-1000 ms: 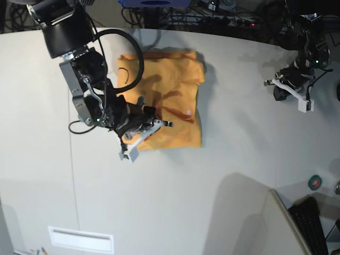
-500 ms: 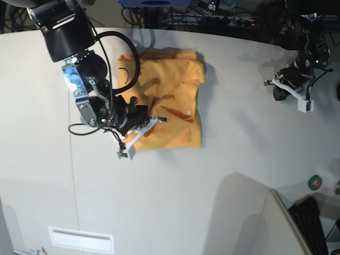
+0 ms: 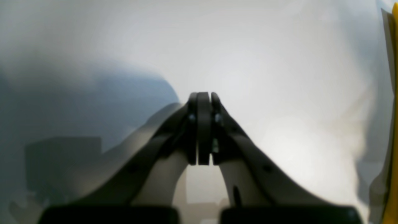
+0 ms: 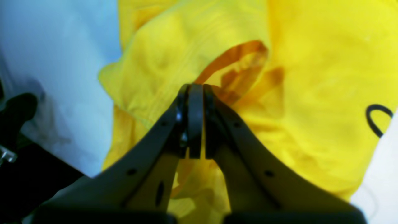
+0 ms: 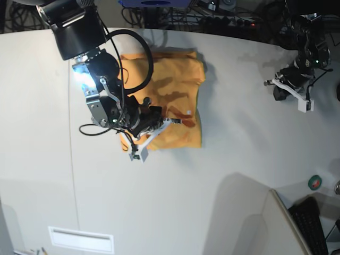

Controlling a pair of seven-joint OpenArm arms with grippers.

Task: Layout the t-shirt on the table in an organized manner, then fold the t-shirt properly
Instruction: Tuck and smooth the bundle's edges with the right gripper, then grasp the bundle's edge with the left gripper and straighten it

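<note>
The orange-yellow t-shirt [image 5: 178, 87] lies folded into a rough rectangle at the back middle of the table [image 5: 212, 175]. Its small white tag [image 5: 187, 113] shows near the collar. My right gripper [image 5: 169, 122] is shut and hovers low over the shirt's front part, by the collar. In the right wrist view the closed fingertips [image 4: 195, 88] point at the darker collar opening [image 4: 239, 62] of the t-shirt [image 4: 311, 93], and no cloth shows between them. My left gripper [image 5: 269, 83] rests shut at the table's right side, far from the shirt. Its wrist view shows the gripper [image 3: 202, 95] over bare table [image 3: 264, 56].
A thin dark seam [image 5: 73, 175] runs down the table's left part. A green tape roll [image 5: 315, 182], a keyboard [image 5: 313, 226] and a slanted grey panel [image 5: 249, 223] sit at the lower right. Cables [image 5: 223, 18] crowd the far edge.
My right arm has barely moved, keeping the shut gripper over the shirt's collar area. The shirt and left arm have not moved.
</note>
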